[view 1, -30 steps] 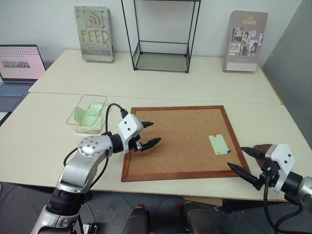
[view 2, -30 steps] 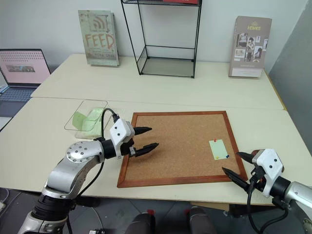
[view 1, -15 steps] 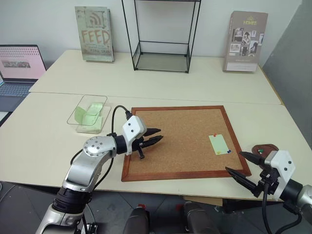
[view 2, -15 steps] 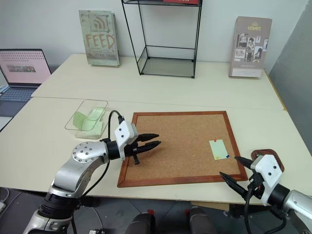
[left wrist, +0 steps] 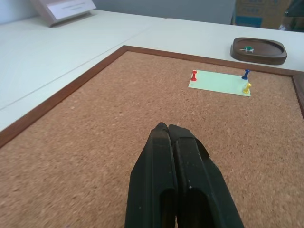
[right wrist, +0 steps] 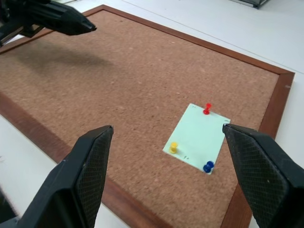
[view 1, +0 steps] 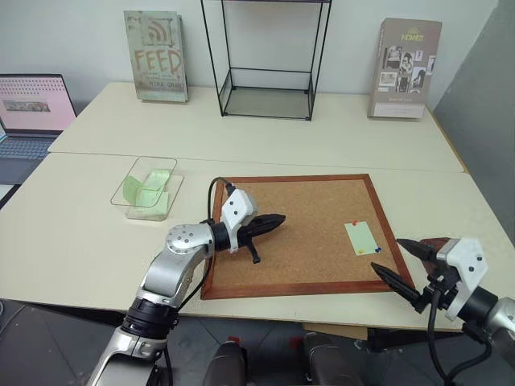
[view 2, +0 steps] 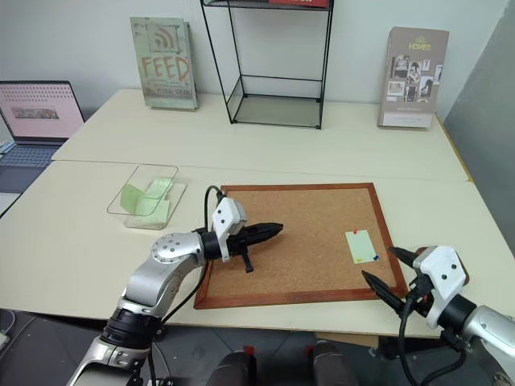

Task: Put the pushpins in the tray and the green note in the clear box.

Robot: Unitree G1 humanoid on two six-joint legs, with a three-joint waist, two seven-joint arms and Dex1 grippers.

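Now that our left claw point(view 1: 273, 220) has snapped together empty over the wooden-framed cork board point(view 1: 298, 233), our right claw point(right wrist: 166, 156) hangs apart above the pale-green paper note point(right wrist: 197, 136), still pinned there by three pushpins.

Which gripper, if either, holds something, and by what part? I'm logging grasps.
Neither. The left gripper hovers shut and empty over the corkboard; the right gripper is open above the green note.

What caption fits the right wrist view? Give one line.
Open right gripper hovers over green note pinned to cork board by red, yellow, blue pushpins.
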